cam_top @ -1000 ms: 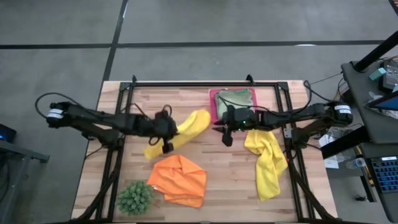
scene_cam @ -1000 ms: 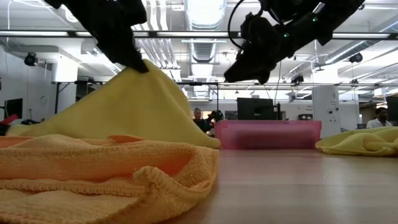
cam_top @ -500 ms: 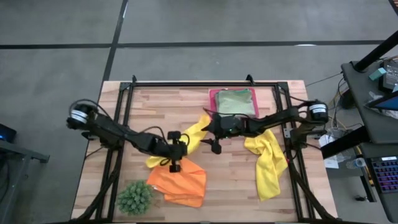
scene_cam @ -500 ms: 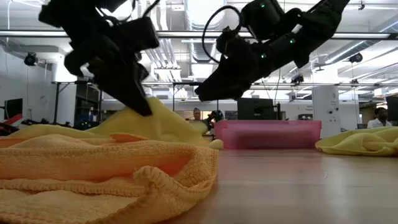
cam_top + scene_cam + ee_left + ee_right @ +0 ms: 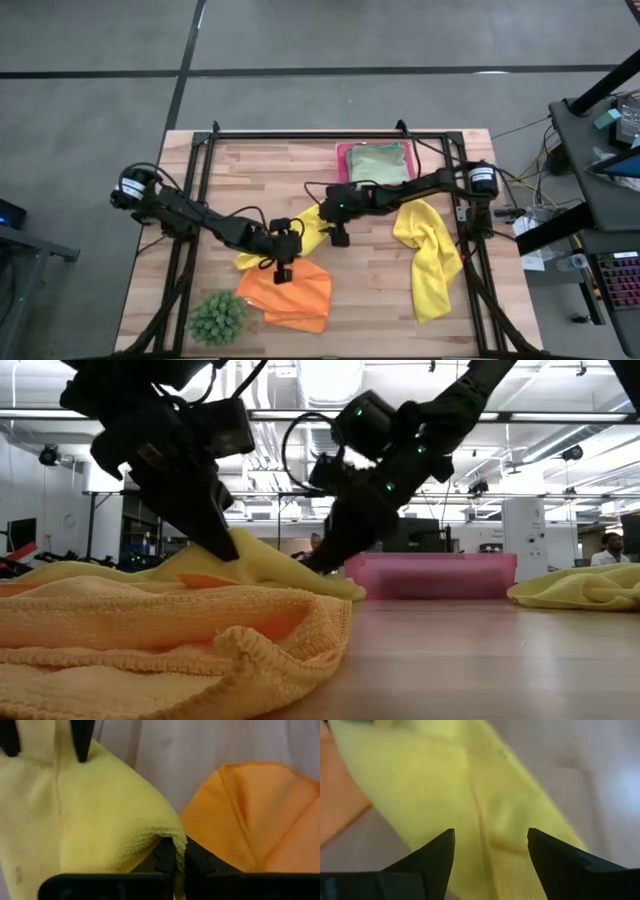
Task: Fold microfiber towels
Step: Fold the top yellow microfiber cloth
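Note:
A yellow towel lies slanting across the table's middle, partly over an orange towel. My left gripper is shut on the yellow towel near the orange one, and the cloth rises to a low peak at its fingers. My right gripper stands open just above the yellow towel's far right end. Whether it touches the cloth I cannot tell. A second yellow towel lies crumpled at the right. A green towel lies in the pink tray. My left gripper pinches the yellow towel's hemmed edge between its two fingers, where the edge curls over. The fingers slant down from the table's left. The pinched cloth is raised a little, and the rest of the towel lies on the table and on the orange towel.
A spiky green plant ball stands at the near left corner. A black frame runs along the table's far edge and both sides. Bare wood shows between the orange towel and the right yellow one.
My left gripper has gone down and toward the near edge with the yellow towel's edge, so the towel's raised peak has sunk low and the cloth now lies partly over the orange towel. My right gripper has moved left and down from beside the tray to the towel's far end.

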Tool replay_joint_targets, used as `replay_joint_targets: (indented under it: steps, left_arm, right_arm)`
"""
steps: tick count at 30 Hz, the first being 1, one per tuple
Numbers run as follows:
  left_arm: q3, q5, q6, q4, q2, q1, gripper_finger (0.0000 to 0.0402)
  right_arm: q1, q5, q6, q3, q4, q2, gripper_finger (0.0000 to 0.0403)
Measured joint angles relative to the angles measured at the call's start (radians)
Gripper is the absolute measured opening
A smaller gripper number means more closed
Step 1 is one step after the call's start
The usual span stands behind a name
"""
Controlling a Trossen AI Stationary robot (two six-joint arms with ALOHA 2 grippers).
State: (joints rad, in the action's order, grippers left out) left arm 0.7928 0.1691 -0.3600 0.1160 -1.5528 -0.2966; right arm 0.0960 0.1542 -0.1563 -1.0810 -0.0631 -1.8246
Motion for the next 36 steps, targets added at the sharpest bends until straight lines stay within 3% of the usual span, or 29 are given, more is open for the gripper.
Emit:
replay_joint_targets:
  steps: [7, 11, 20, 22, 30, 36]
  left_arm:
    - [-0.013, -0.004, -0.028, -0.030, 0.000, -0.005, 0.0000]
    - [-0.014, -0.005, -0.055, -0.029, 0.000, -0.005, 0.0007]
    - [-0.015, -0.093, -0.172, 0.012, 0.000, -0.005, 0.0113]
    - [-0.015, -0.115, -0.185, 0.036, 0.001, -0.005, 0.0137]
    - [-0.013, -0.088, -0.182, 0.067, 0.034, 0.000, 0.0179]
    - [-0.014, 0.157, -0.211, 0.065, 0.051, 0.012, 0.0180]
  right_arm:
    - [0.006, 0.128, -0.016, -0.043, 0.058, -0.063, 0.0217]
    - [0.004, 0.140, -0.027, -0.042, 0.060, -0.064, 0.0186]
    - [0.000, 0.143, -0.041, -0.049, 0.128, -0.058, 0.0033]
    - [0.000, 0.137, -0.042, -0.058, 0.173, -0.047, 0.0017]
    - [-0.053, -0.044, -0.089, -0.057, 0.267, 0.023, 0.0009]
    - [-0.136, -0.228, -0.111, -0.055, 0.258, 0.030, 0.0009]
